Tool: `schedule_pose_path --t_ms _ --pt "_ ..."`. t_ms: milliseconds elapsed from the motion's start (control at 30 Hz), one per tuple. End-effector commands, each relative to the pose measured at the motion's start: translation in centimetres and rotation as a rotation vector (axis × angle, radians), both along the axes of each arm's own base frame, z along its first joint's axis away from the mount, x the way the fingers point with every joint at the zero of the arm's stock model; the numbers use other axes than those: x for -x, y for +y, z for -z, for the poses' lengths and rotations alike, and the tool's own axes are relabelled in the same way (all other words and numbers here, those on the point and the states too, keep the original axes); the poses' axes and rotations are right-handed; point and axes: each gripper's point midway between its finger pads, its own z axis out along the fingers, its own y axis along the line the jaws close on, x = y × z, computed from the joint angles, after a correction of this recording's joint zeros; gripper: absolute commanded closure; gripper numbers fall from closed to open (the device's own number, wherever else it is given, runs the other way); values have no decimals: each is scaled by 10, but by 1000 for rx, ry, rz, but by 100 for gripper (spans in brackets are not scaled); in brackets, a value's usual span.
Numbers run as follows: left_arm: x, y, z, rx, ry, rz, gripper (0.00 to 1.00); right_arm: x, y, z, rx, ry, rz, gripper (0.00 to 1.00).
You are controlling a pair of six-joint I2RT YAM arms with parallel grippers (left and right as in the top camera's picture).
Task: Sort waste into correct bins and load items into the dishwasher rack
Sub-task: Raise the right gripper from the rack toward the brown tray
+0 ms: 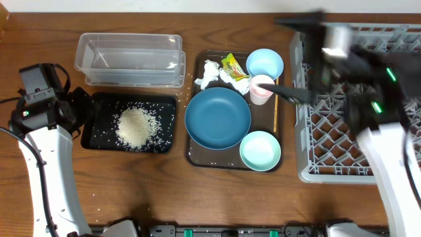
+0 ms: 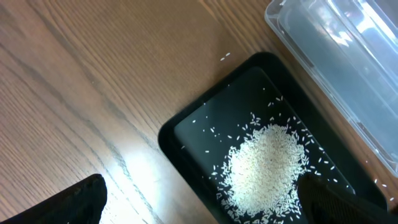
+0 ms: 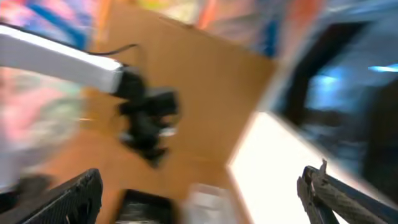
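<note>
Loose white rice (image 1: 136, 126) lies heaped in the shallow black tray (image 1: 99, 135), with the clear tub (image 1: 129, 59) behind it. My left gripper (image 1: 84, 112) hangs open and empty at that tray's left end. In its wrist view the gripper (image 2: 202, 211) straddles the tray corner (image 2: 186, 134) and the rice (image 2: 264, 165). The brown tray holds the dark blue dish (image 1: 218, 117), light blue bowl (image 1: 264, 63), mint bowl (image 1: 260, 150), pink cup (image 1: 261, 89), tissues (image 1: 210, 72), wrapper (image 1: 233, 66) and a thin stick (image 1: 275, 115). My right gripper (image 1: 296, 56), blurred, is open and empty by the grey rack (image 1: 342, 131).
The brown serving tray (image 1: 197, 158) sits between the black tray and the rack. The right wrist view is smeared by motion: its open gripper (image 3: 205, 205) faces across the table toward the other arm. A few stray grains lie on the wood (image 2: 225, 56).
</note>
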Motion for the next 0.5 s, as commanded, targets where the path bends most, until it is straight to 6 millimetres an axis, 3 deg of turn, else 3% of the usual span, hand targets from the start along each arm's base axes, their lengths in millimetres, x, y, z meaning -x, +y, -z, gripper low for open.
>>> schedule_pose_path --t_ms 0,167,300,467 --pt "-1 4 -9 -17 -16 -11 0 1 30 29 110 96 -247 1" --pt "-1 4 -9 -17 -16 -11 0 -34 68 79 115 172 -297 1" --pt "-1 4 -9 -17 -16 -11 0 -67 82 109 96 247 -233 1" --pt "-1 4 -9 -17 -16 -11 0 -77 83 122 96 239 -223 1"
